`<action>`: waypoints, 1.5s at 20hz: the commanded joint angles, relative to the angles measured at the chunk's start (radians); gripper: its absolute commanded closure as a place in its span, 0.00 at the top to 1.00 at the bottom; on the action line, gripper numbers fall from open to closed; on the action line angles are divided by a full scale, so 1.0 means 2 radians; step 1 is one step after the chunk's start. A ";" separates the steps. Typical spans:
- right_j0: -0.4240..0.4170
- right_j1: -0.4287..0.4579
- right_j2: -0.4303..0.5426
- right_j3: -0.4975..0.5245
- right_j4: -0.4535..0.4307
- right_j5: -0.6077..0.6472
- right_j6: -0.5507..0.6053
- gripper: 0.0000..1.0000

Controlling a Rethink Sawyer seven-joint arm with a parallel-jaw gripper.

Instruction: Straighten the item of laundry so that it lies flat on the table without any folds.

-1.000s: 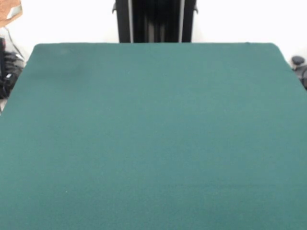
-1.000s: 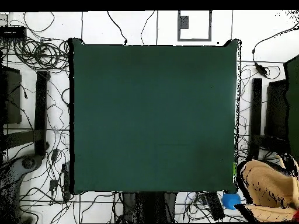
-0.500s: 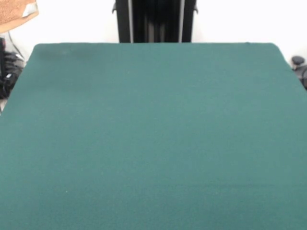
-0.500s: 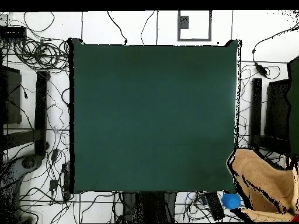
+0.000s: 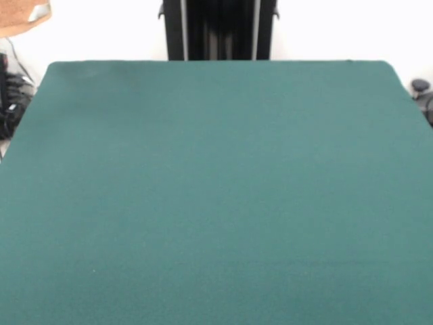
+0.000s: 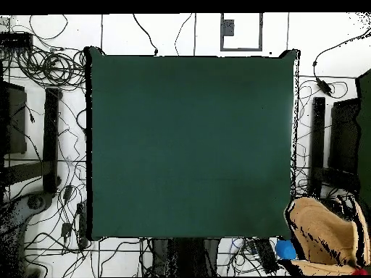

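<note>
The dark green table (image 5: pixel 216 189) lies bare, with nothing on it; it also fills the middle of the overhead view (image 6: pixel 188 145). The tan-orange towel (image 5: pixel 20 15) shows off the table, in the air at the top left corner of the front view, with its small white tag (image 5: pixel 40 11) at its right edge. In the overhead view the towel (image 6: pixel 324 232) hangs bunched beyond the table's bottom right corner. What holds it is hidden. The gripper shows in neither view; only the black pedestal (image 5: pixel 220 30) stands at the far side.
Cables (image 6: pixel 51 69) and black equipment (image 6: pixel 51 137) lie on the floor left of the table in the overhead view. More black gear (image 6: pixel 319 137) stands to the right. A small blue object (image 6: pixel 284 250) sits by the bottom right corner, next to the towel.
The towel has shifted beside the table's corner: it came further into the front view's top left, then drew up a little. Nothing on the table has changed.
</note>
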 commanded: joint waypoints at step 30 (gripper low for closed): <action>0.102 0.002 -0.066 0.121 0.035 -0.012 0.061 0.00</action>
